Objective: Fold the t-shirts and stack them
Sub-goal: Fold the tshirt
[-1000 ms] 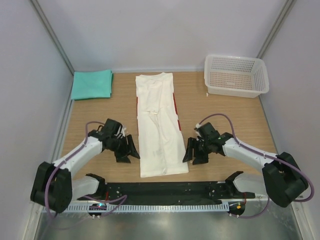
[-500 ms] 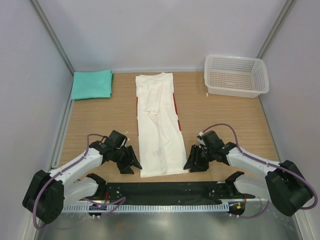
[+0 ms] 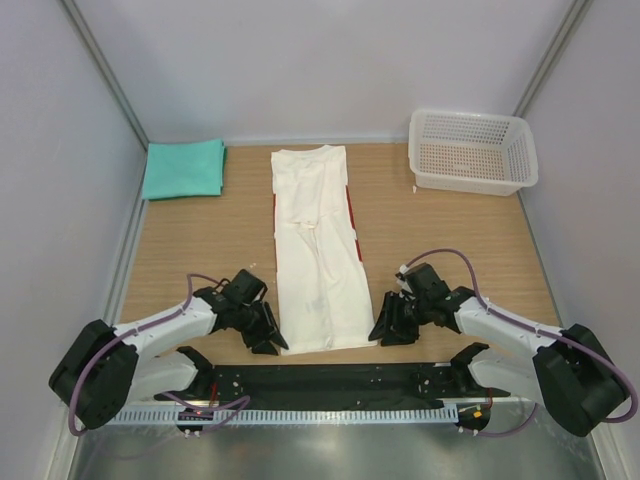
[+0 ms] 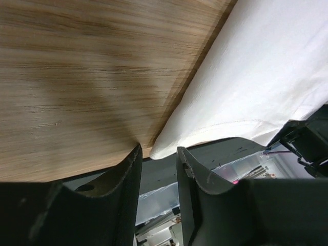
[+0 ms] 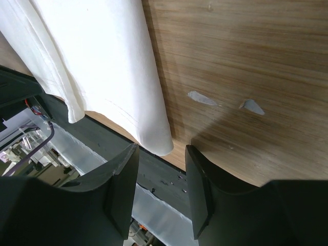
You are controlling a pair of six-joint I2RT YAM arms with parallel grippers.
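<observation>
White t-shirt: the white t-shirt (image 3: pixel 315 250) is lying folded into a long narrow strip down the middle of the worktop (image 3: pixel 200 250), with red print peeking out along both long edges in its far half.
Near hem: it is lying close to the worktop's near edge, just short of the black strip (image 3: pixel 330 380) running between the arm bases.
Teal t-shirt: the teal t-shirt (image 3: pixel 183 168) is sitting folded in a square at the far left corner, close to the left wall and well apart from the white one.
Basket: the white mesh basket (image 3: pixel 520 160) is standing at the far right corner, well apart from both shirts.
Left fingers: the left fingers (image 3: pixel 268 340) are standing partly open and gripping nothing. They are sitting low at the hem's left corner, which is lying just at the mouth of the gap.
Right fingers: the right fingers (image 3: pixel 385 330) are likewise standing partly open and empty, with the hem's right corner lying just at their gap.
Open room: bare wood is showing on both sides of the strip, from the arms to the far wall.
Surface marks: two pale flecks (image 5: pixel 202 97) are showing on the wood right of the hem.
</observation>
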